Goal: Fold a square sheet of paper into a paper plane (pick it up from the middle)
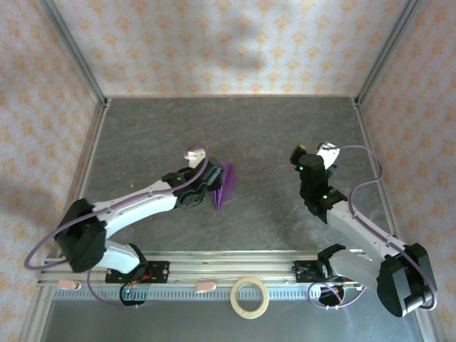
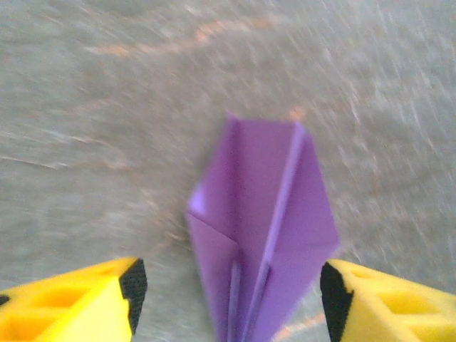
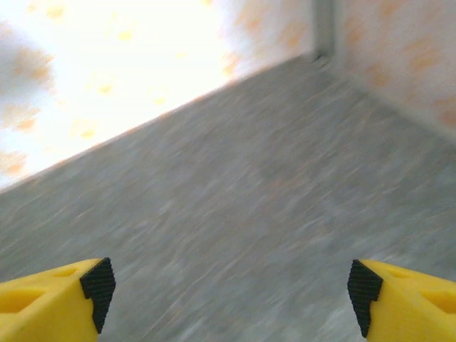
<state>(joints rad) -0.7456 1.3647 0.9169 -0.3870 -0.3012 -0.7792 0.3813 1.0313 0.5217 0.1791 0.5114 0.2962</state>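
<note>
The paper plane [image 1: 225,187] is seen lying on the table [image 1: 285,121] near the centre, slightly left. It is a narrow purple dart with the point turned toward the near edge. In the left wrist view the paper plane [image 2: 263,235] is shown flat on the surface, with its central ridge and layered creases visible.

The left gripper [image 1: 203,179] is held well above the table, just left of the dart. In its own view the left gripper [image 2: 229,288] is set above one end of the paper with the claw spread. Both black pads [image 2: 133,285] are clear of the paper. Nothing is pinched. Judged: this position lets the dart be taken along the ridge, or backed away from, without being shifted.

The right gripper [image 1: 315,152] is held well apart, right of the plane and aimed toward the far right corner. In its own view the right gripper [image 3: 231,285] is spread wide, with nothing between the fingers. Judged: it is held off so the folds are not disturbed.

Folding is judged done or nearly done.

Surface: grey, mottled and matte. A tan tape ring [image 1: 250,297] lies just past the rail [image 1: 228,265] on the near side, between the arm bases. The cell is walled with pale wallpaper [image 1: 235,43] carrying orange motifs, and is framed by aluminium posts [image 1: 75,50].
</note>
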